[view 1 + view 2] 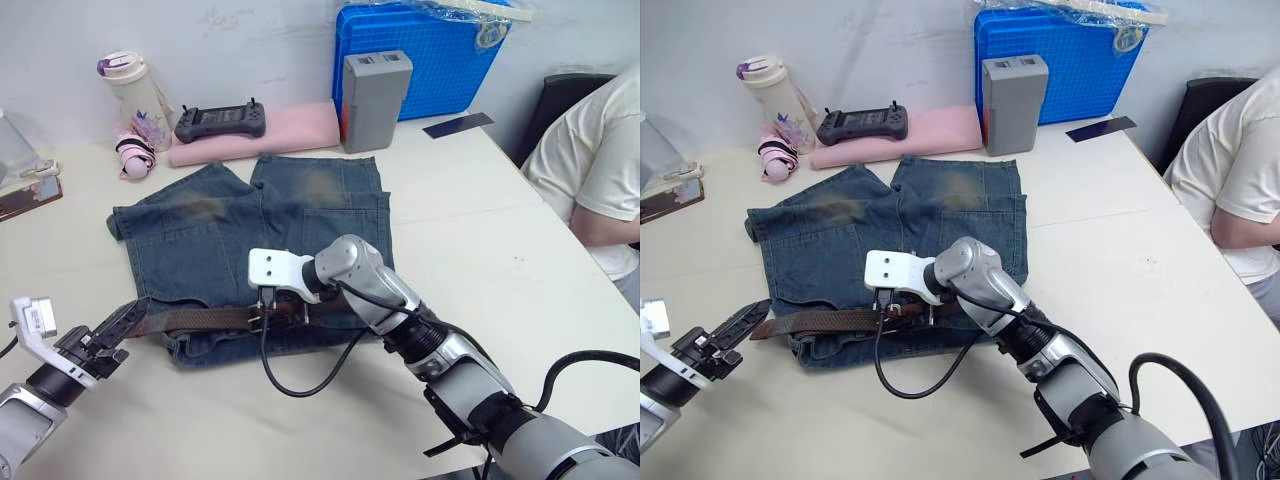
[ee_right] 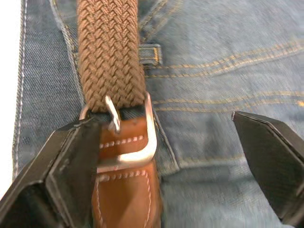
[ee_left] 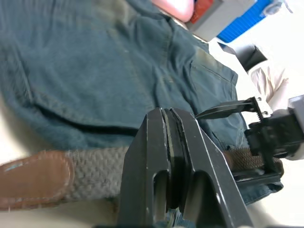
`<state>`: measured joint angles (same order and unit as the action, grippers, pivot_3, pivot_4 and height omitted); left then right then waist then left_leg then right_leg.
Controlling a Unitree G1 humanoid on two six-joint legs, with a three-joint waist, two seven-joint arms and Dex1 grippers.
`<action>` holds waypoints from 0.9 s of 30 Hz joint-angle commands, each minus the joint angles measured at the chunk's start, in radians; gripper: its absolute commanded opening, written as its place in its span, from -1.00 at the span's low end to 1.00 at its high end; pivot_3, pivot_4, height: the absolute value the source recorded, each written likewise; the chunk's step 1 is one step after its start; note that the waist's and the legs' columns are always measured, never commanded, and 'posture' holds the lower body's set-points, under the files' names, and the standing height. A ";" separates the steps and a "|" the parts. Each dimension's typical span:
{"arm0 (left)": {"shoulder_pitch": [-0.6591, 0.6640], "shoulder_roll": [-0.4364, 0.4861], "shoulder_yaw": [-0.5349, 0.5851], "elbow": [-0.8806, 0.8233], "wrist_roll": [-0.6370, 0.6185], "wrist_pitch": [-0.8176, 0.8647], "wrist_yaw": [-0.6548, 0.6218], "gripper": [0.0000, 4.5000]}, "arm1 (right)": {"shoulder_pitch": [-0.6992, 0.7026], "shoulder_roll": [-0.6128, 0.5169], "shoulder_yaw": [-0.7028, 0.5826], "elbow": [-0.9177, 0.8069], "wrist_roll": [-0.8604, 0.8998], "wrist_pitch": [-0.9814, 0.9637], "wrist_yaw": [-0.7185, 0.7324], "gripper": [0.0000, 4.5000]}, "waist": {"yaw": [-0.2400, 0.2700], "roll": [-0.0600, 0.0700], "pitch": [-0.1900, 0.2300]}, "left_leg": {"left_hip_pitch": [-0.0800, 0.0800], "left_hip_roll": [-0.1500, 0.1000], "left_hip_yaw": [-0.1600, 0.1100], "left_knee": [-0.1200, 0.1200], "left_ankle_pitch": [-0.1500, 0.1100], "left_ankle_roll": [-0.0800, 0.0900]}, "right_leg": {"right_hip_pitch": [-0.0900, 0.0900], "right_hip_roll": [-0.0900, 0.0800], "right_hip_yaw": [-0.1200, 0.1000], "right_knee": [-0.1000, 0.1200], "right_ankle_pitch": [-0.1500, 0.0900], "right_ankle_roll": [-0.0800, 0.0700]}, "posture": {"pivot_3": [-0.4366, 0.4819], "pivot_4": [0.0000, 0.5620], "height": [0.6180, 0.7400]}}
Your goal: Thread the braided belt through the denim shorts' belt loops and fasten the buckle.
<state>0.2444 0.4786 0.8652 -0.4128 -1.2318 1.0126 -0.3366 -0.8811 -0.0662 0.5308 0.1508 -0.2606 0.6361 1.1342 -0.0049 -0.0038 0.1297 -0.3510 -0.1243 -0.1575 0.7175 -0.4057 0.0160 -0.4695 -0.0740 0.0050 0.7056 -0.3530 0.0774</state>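
The denim shorts (image 1: 260, 220) lie flat on the table with the waistband nearest me. The braided belt (image 1: 200, 320) runs along that waistband. Its leather tip (image 3: 28, 180) pokes out past the shorts' left edge. My left gripper (image 1: 130, 318) is shut and rests over the belt by that tip, with nothing seen between its fingers. My right gripper (image 2: 161, 166) hangs open over the silver buckle (image 2: 137, 142), one finger (image 2: 52, 175) against the buckle's side. The braid passes through the buckle frame with the prong lying on it. A belt loop (image 2: 149, 54) shows beside the strap.
At the back stand a pink folded cloth (image 1: 270, 130) with a black controller (image 1: 220, 122) on it, a grey box (image 1: 375, 98), a blue crate (image 1: 430, 55) and a bottle (image 1: 135, 95). A person (image 1: 590, 170) sits at the right edge. A black cable (image 1: 300, 385) loops below the shorts.
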 commanded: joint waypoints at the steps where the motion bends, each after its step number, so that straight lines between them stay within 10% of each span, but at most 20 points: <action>1: 0.029 -0.011 0.033 -0.018 -0.099 -0.038 0.045 -0.90 | -0.005 0.005 -0.045 -0.114 0.068 0.059 -0.018 0.99 | -0.002 -0.001 0.001 | -0.003 0.000 0.000 0.001 0.000 0.000 | -0.003 0.000 0.000 0.001 0.000 0.000 | -0.05 -0.47 -0.05; 14: 0.152 0.033 0.083 -0.047 -0.370 -0.137 0.098 -0.90 | 0.023 -0.057 -0.089 -0.298 0.199 0.134 -0.079 0.99 | -0.004 -0.002 0.013 | -0.007 0.000 0.001 0.002 0.000 0.000 | -0.008 0.000 0.001 0.002 0.000 0.000 | -0.05 -0.47 -0.05; 27: 0.345 -0.049 -0.035 -0.159 -0.533 -0.276 0.315 -0.90 | 0.323 -0.321 -0.078 -0.551 0.156 -0.221 -0.199 0.99 | 0.007 -0.006 0.020 | -0.007 0.000 0.003 0.003 0.000 0.001 | -0.006 0.000 0.001 -0.002 0.003 0.002 | -0.05 -0.47 -0.05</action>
<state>0.5960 0.4310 0.8360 -0.5474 -1.7416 0.7822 -0.0667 -0.5603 -0.3855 0.4504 -0.3534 -0.0901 0.4633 0.9626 0.0021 -0.0098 0.1495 -0.3580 -0.1241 -0.1544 0.7206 -0.4053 0.0161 -0.4750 -0.0744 0.0058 0.7035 -0.3494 0.0790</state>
